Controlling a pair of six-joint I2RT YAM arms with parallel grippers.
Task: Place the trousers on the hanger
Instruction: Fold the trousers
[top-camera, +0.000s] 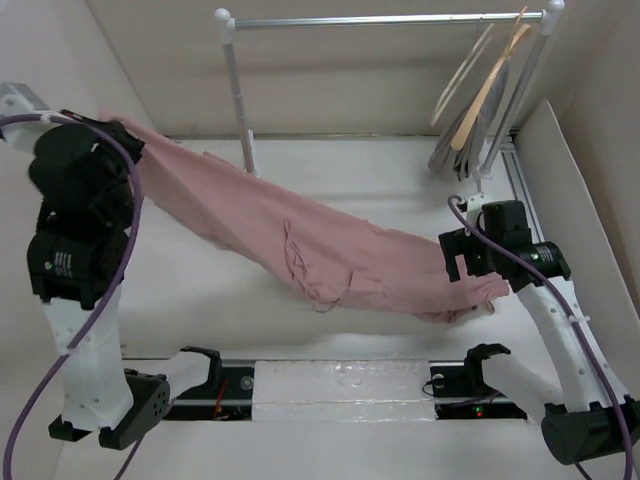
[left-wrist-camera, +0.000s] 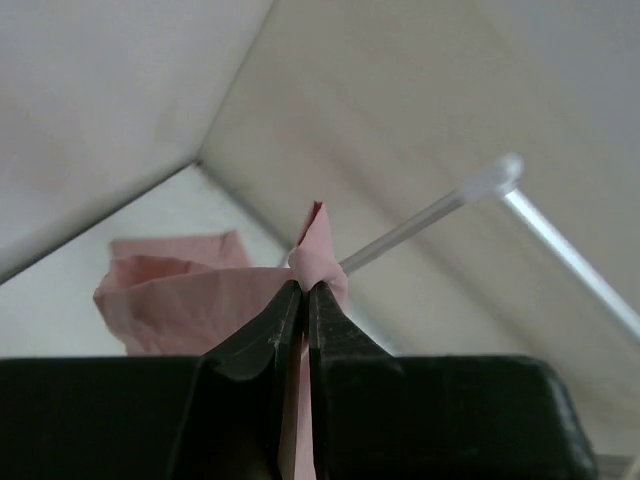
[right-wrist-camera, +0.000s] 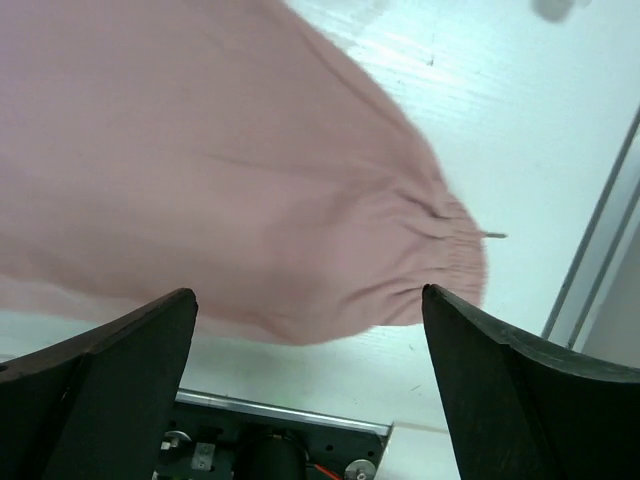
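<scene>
Stretching over the white worktop (top-camera: 390, 175), soft dusty-pink fabric trousers (top-camera: 300, 235) are clamped by the closed left fingers (left-wrist-camera: 262, 340), while the right fingers (right-wrist-camera: 120, 370) are spread open.

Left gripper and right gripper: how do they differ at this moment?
The left gripper is shut on a fold of the trousers; the right gripper is wide open and holds nothing. The left gripper holds its end high; the right gripper hangs over the low end. Both are black.
</scene>
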